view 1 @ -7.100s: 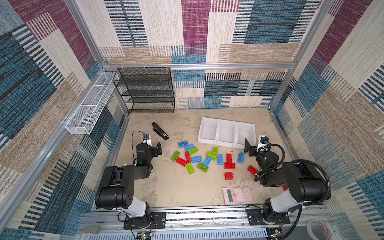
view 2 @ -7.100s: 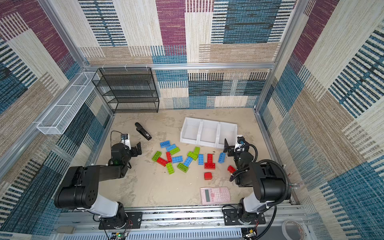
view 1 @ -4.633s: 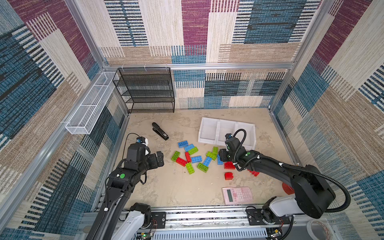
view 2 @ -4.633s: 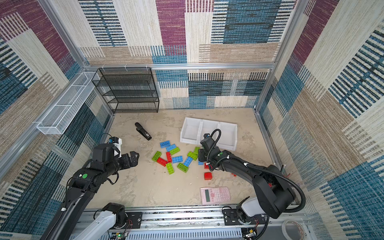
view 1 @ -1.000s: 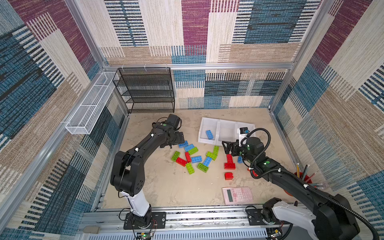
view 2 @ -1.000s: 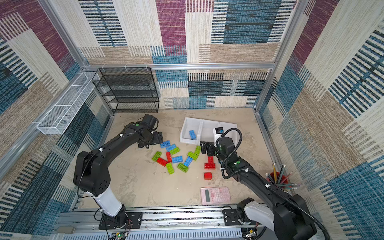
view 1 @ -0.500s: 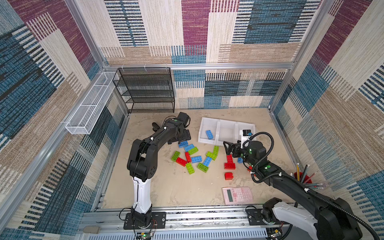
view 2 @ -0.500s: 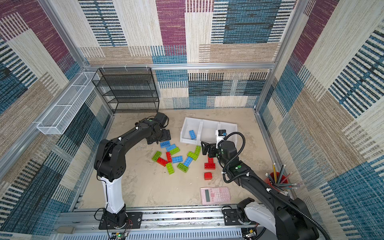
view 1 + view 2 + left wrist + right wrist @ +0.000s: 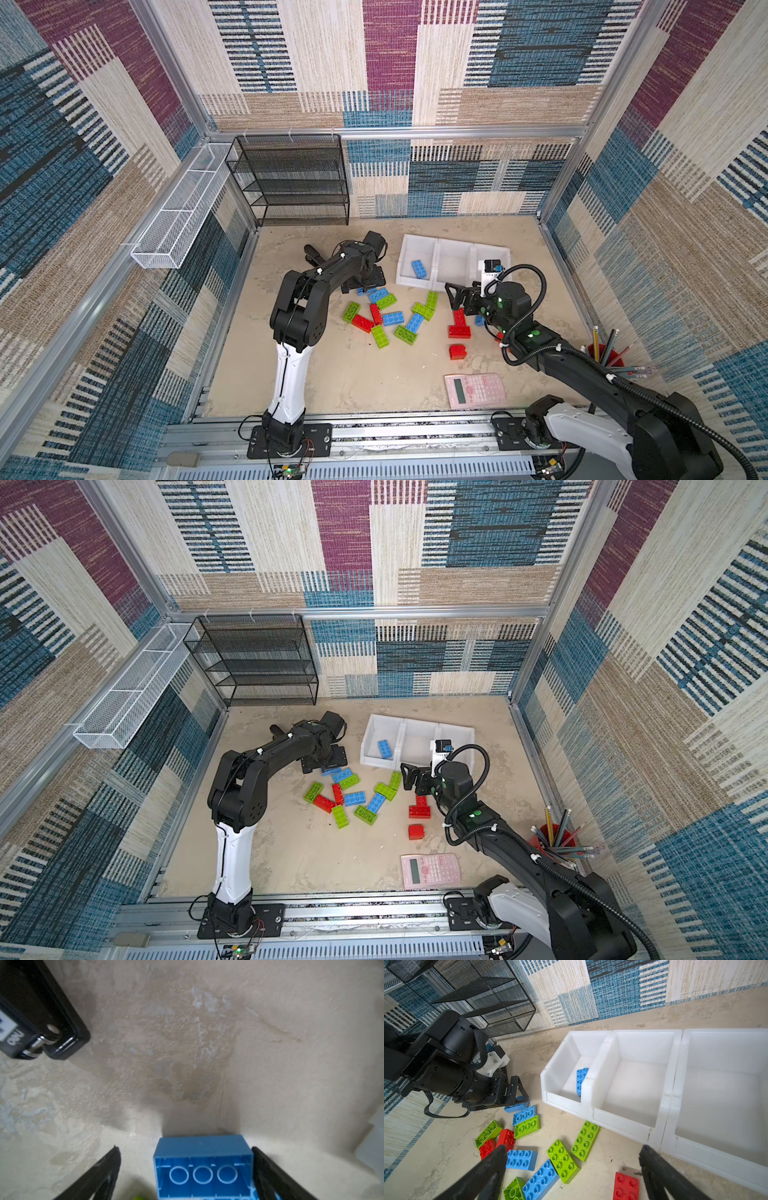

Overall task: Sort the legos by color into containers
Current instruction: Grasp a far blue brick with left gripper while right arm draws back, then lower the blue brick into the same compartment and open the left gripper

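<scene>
1 done: blue studded plastic brick sits in the left-arm-end one of three white open-top plastic bins; other 2 bare. Rest, blue/green/red loose bricks, on beige worktop. Left hand wide, straddling tipped blue brick, no grip yet. Right hand wide, empty, hovering nr bins.

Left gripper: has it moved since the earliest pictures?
Yes. The left gripper went from the table's near left side toward the back, and now straddles a blue brick between the stapler and the bins.
</scene>
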Robot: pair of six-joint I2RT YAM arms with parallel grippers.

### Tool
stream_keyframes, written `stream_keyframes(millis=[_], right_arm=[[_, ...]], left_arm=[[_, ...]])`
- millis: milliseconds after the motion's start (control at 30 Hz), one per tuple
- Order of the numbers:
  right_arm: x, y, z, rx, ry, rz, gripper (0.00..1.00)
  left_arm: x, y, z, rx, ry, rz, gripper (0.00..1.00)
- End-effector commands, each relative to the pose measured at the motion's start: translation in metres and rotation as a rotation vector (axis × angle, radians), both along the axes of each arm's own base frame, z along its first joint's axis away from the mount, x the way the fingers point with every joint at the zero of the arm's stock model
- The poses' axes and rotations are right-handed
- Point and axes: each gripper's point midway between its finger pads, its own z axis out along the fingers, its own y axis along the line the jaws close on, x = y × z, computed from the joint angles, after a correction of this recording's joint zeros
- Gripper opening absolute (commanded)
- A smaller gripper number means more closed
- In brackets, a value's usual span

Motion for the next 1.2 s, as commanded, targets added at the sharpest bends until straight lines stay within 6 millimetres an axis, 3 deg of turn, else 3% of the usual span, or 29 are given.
stream_keyframes(millis=[0, 367, 667, 867, 1167], right_arm=[[0.002, 0.003, 0.007, 0.023, -0.026, 0.008, 1.00], [0.002, 0.005, 0.005, 0.022, -0.025, 0.021, 1.00], [0.002, 0.004, 0.005, 0.015, -0.022, 0.015, 1.00], [0.000, 0.006, 0.007, 0.022, -0.024, 0.028, 1.00], [-0.002, 0.008, 0.009, 0.029, -0.028, 0.041, 1.00]], left_arm=[[0.001, -0.004, -0.002, -0.019, 0.003, 0.028, 0.88], [-0.003, -0.004, 0.007, -0.010, -0.006, 0.004, 0.55], [0.000, -0.013, 0.051, 0.008, -0.085, -0.088, 0.54], [0.005, -0.047, 0.092, 0.009, -0.135, -0.210, 0.54], [0.012, -0.115, 0.150, 0.013, -0.246, -0.417, 0.53]])
